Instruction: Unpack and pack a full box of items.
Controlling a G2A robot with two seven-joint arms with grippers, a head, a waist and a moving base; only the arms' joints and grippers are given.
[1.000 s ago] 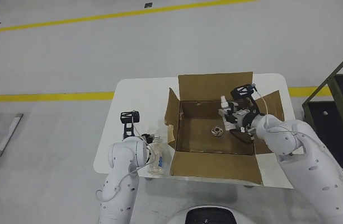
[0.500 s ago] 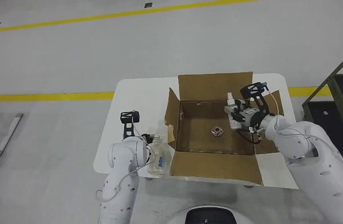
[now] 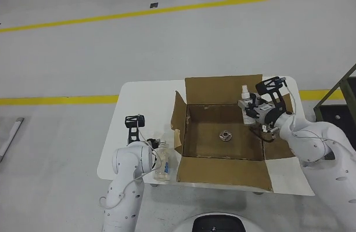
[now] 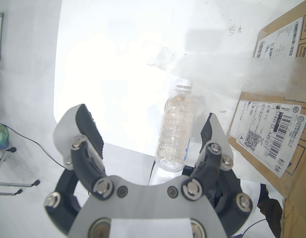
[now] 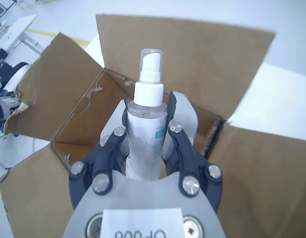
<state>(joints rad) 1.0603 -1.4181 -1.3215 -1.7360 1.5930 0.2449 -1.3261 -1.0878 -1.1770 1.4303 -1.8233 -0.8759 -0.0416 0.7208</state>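
Two things sit nearest you: the left gripper (image 4: 148, 125), jaws spread wide, and the water bottle (image 4: 176, 127) lying loose between them at the near edge of the table (image 3: 143, 95), just beside the box (image 3: 221, 168). Farther in, a small metal fitting (image 3: 225, 136) rests on the box floor. Farthest, the right gripper (image 5: 148, 105), clamped on the spray bottle (image 5: 149, 75), has risen from inside the box to its far right corner over the last second. You're likely mid-unpack, with a set-down outside next.

White table (image 3: 141, 97), open cardboard box (image 3: 221, 170), clear bottle (image 4: 175, 130) beside it
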